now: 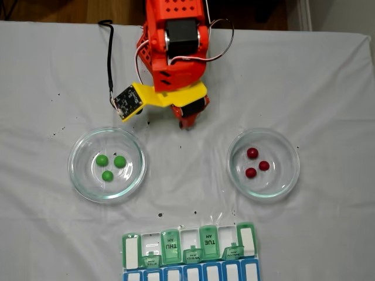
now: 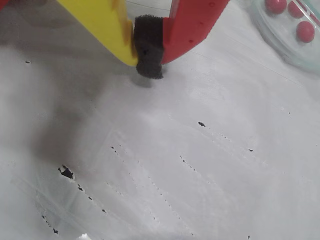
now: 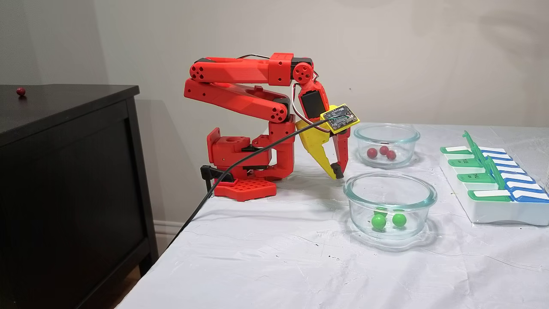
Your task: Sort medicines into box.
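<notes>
From my seat, the top-down fixed view reads cleanly from its left: a round clear glass dish (image 1: 107, 164) sits toward the left side of the white, wrinkled cloth-covered table (image 1: 328, 82), holding three smooth bright green pills (image 1: 109, 165) clustered near its middle. Between the dishes and nearer the far edge, the red plastic arm (image 1: 176, 41) folds down over its gripper (image 1: 188, 124), with a small circuit board (image 1: 128, 100) on a yellow bracket. To the right, a second glass dish (image 1: 263, 163) carries three dark red pills (image 1: 256, 163). At the near edge lies the pill box (image 1: 190, 253) — translucent green lids, some standing up, with a blue row in front of them.

In the wrist view the gripper (image 2: 148, 52) is pressed together: a yellow finger and a red finger squeeze a black foam pad between them, nothing else caught there. The tips hang just over the cloth, which is flecked with dark specks; a few red pills (image 2: 287, 12) show at the top right corner.

The side fixed view adds height — the dishes are deep-walled bowls, the green pills (image 3: 388, 220) rest in the near one, and the gripper (image 3: 336, 173) points down beside its rim. At far left stands a dark cabinet (image 3: 64, 171) with a single red ball (image 3: 20, 91) on top.
</notes>
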Available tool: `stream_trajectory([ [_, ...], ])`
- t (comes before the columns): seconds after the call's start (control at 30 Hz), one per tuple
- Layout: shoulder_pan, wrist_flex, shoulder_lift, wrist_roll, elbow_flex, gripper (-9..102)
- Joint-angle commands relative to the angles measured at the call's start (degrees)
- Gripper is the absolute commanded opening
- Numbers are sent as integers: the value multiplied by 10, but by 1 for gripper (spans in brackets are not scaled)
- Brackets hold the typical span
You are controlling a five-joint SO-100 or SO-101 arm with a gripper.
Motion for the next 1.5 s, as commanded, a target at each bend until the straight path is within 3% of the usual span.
stream_trajectory([
  [0.0,-3,-4,12,1,-7,0],
  [1.27,-34,-4,12,-29,-7,0],
  [1.47,-36,-52,12,28,-27,0],
])
